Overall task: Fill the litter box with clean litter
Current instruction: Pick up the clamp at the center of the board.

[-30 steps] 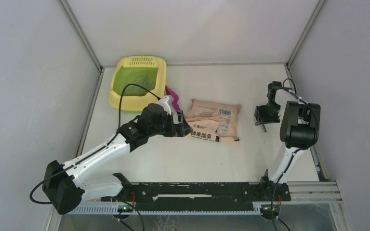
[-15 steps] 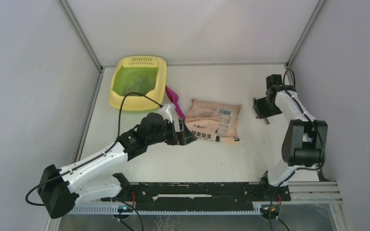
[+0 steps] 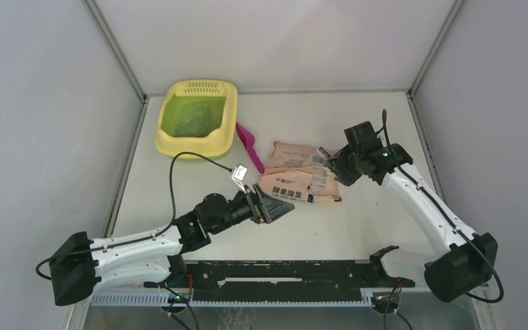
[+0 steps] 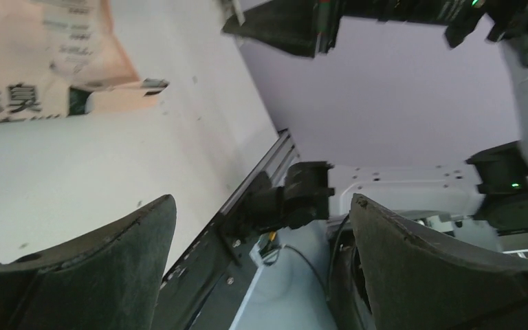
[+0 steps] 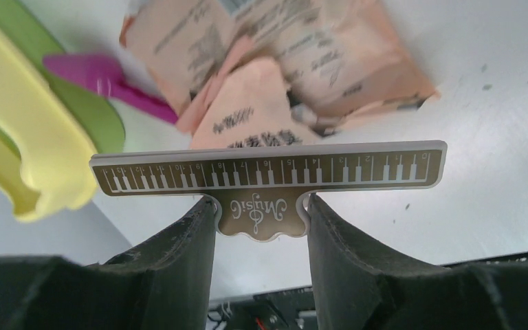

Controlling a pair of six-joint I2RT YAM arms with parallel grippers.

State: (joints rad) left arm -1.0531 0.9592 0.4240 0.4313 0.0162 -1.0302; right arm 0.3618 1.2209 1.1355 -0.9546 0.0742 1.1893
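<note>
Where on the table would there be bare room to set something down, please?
The table is bare in its far right corner, beyond the bag, and in the near strip between bag and front rail. It is crowded mid-table, where the scoop, the bag and both arms' jaws gather beside the litter box.

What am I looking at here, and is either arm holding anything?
Two robot arms are bolted to a white table, each ending in a two-finger hand. The wide picture looks down from above and behind them; the other two come from wrist cameras. On the table lie a pale yellow plastic litter box with grey-green litter inside, a magenta plastic scoop beside it, and a peach printed plastic bag. The left hand is open and empty beside the bag. The right hand grips a bronze clip printed like piano keys.
</note>
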